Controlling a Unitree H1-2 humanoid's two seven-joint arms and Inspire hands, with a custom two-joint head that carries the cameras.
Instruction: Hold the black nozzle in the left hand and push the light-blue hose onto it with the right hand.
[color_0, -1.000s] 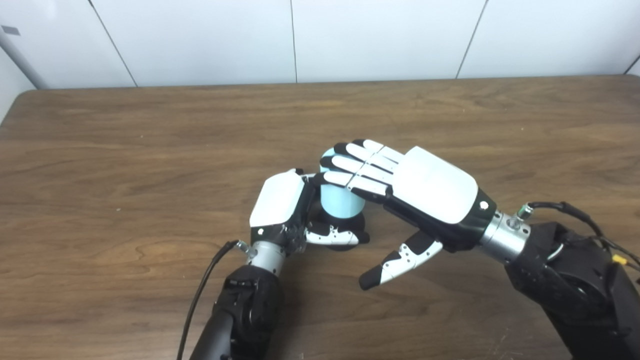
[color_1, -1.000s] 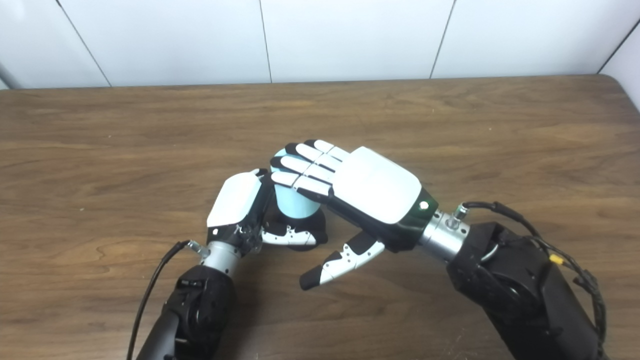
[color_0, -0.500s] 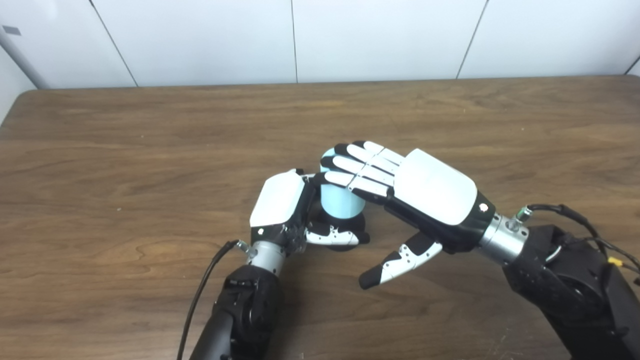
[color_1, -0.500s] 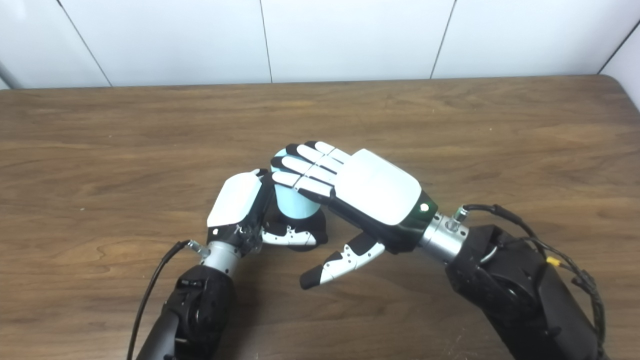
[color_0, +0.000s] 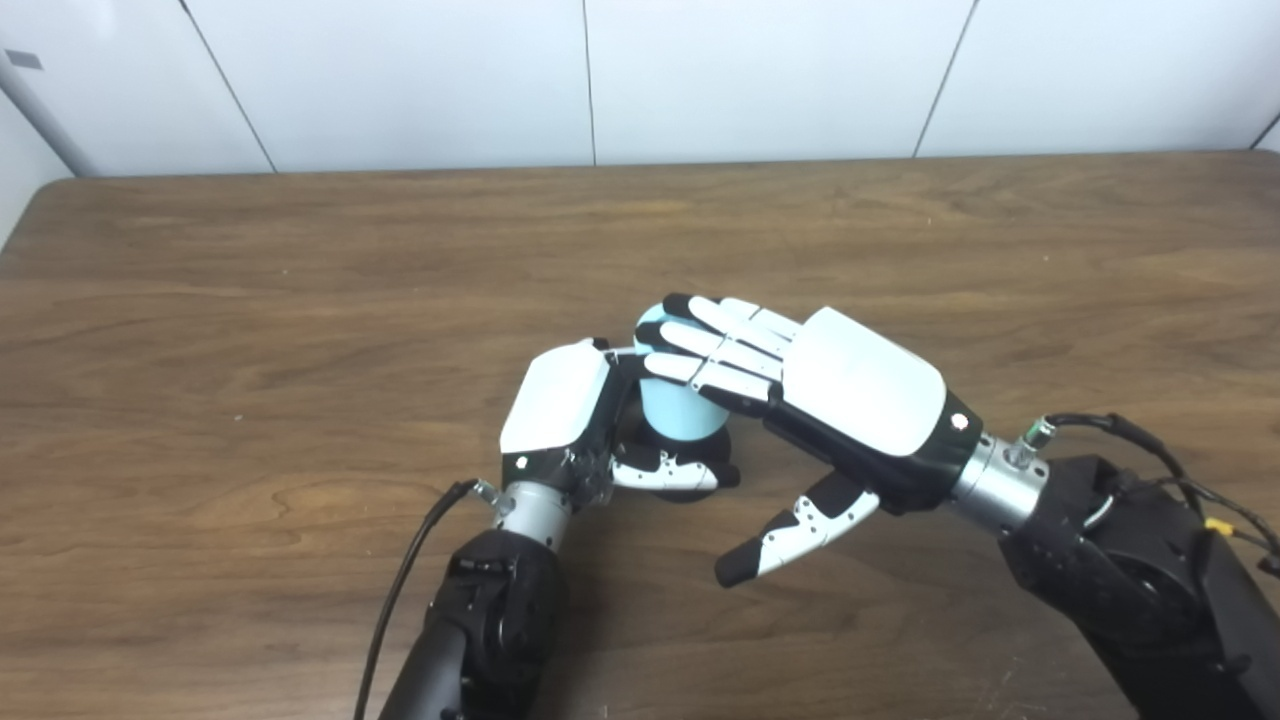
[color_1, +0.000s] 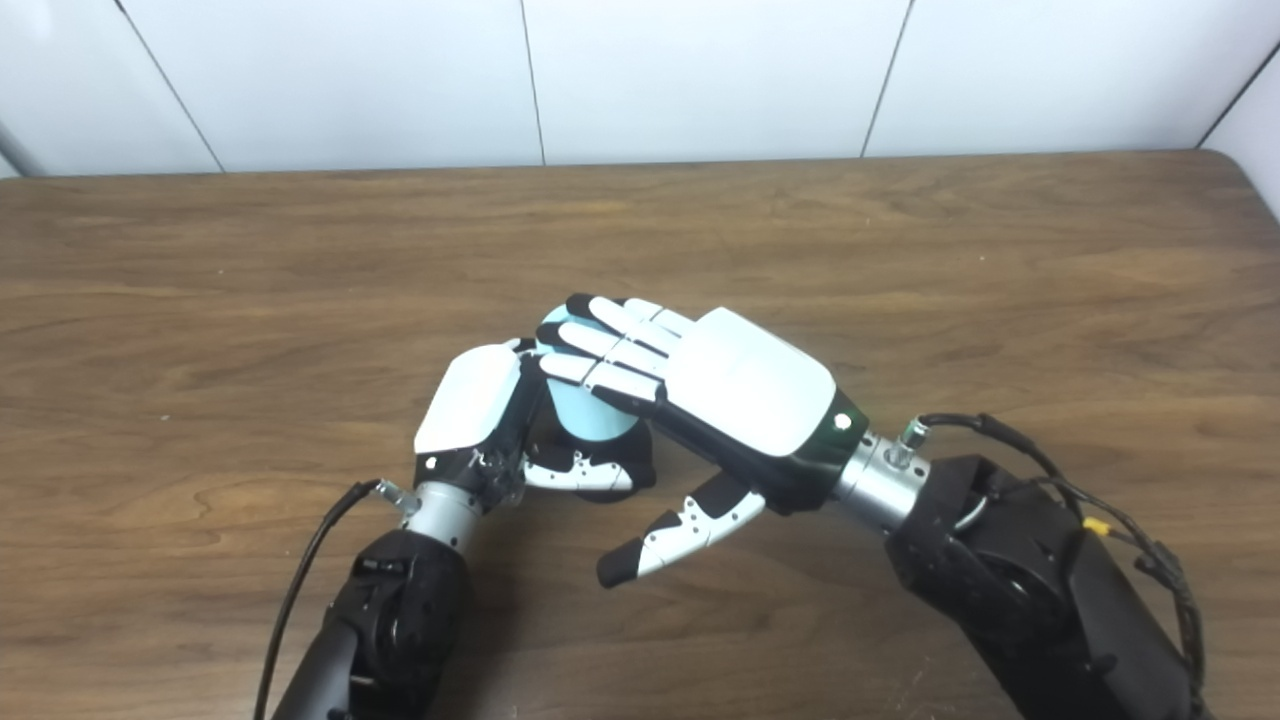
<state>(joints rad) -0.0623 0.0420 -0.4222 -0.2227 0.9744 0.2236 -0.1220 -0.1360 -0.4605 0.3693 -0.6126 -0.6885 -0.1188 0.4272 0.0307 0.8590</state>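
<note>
**Flat palm on the blue hose, nozzle gripped below**

On the brown wood-grain table (color_0: 300, 300), the left hand (color_0: 560, 405) is curled around a black rounded nozzle (color_0: 690, 462) near the middle of the tabletop, its thumb lying across the front of the dark base and its fingers hidden behind. Only a small part of the nozzle shows under the thumb.

A short light-blue cylindrical hose piece (color_0: 675, 410) stands upright on the nozzle, its lower end meeting the black base; how deep it sits cannot be told.

The right hand (color_0: 830, 385) lies palm-down over the top of the hose, fingers (color_0: 715, 345) straight and close together across its upper end, touching it. Its thumb (color_0: 790, 530) hangs spread away below, free of everything. This hand grasps nothing; it is flat and extended, resting on the hose.

White wall panels (color_0: 760, 70) stand behind the table's far edge.
</note>
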